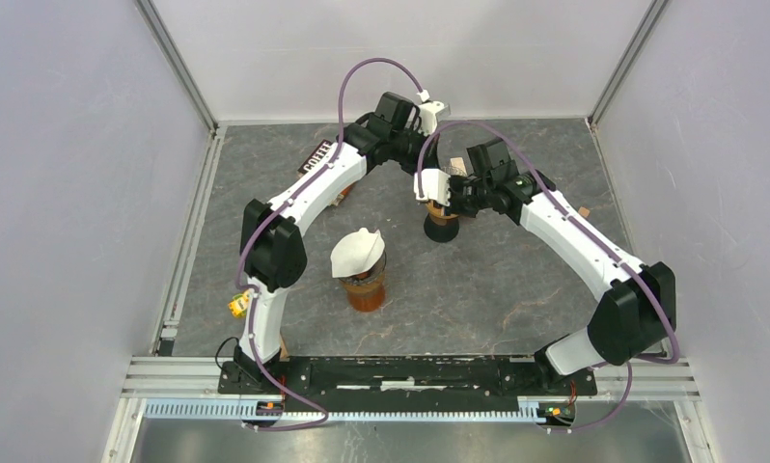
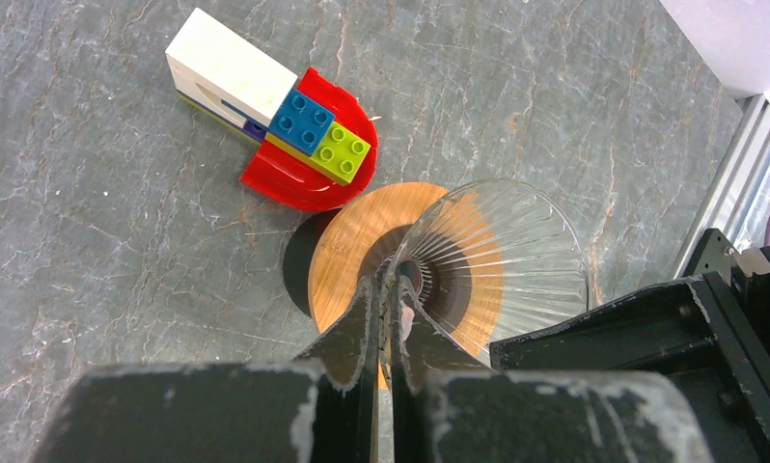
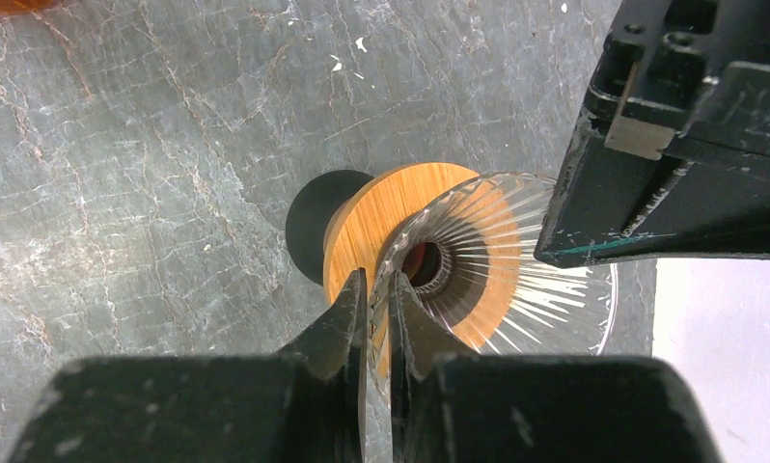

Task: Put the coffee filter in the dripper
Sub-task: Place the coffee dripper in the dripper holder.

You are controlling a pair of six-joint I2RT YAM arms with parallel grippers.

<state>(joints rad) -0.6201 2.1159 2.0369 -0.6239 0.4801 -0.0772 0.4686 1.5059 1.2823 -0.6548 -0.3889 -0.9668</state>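
The dripper (image 1: 442,198) is a clear ribbed glass cone on a round wooden collar and a black base, standing at the middle back of the table. Both grippers are on it. My left gripper (image 2: 389,282) is shut on the far rim of the glass cone (image 2: 502,246). My right gripper (image 3: 376,278) is shut on the rim of the same cone (image 3: 521,280) from the other side. The white coffee filter (image 1: 358,251) lies folded on top of an amber glass cup (image 1: 366,289), nearer the front and apart from both grippers.
A toy of red, blue, green and white blocks (image 2: 285,125) lies just beyond the dripper. A brown coffee bag (image 1: 314,155) lies under the left arm at the back left. The two wrists (image 1: 463,174) crowd together over the dripper.
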